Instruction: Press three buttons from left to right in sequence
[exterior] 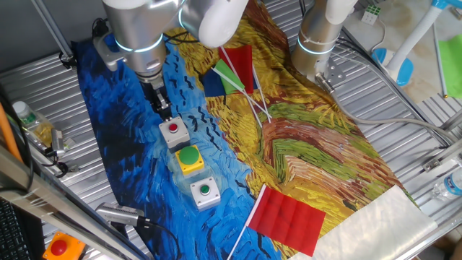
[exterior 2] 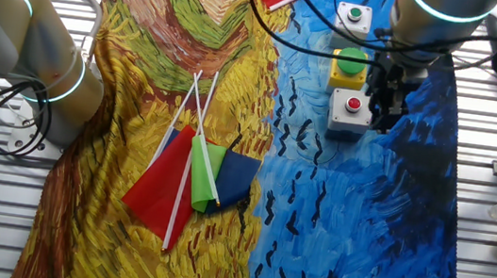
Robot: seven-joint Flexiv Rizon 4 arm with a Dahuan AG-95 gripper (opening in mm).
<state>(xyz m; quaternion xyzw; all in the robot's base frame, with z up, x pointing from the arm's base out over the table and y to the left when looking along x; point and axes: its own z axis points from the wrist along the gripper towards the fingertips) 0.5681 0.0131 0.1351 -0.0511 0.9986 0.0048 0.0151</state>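
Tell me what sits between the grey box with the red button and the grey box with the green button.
The yellow box with the large green button sits between them, clearest in the one fixed view.

The arm reaches down, wrist vertical, its end effector [exterior: 164, 110] pointing downward (finger gap indiscernible).

Grey red-buttoned box [exterior: 173, 131], yellow green-buttoned box [exterior: 190, 159], blue-and-yellow swirled painted cloth [exterior: 303, 152].

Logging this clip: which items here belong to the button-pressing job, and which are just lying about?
Job: red-button box, yellow box, green-button box, gripper.
Lying about: flags, red flag, orange box, cloth.
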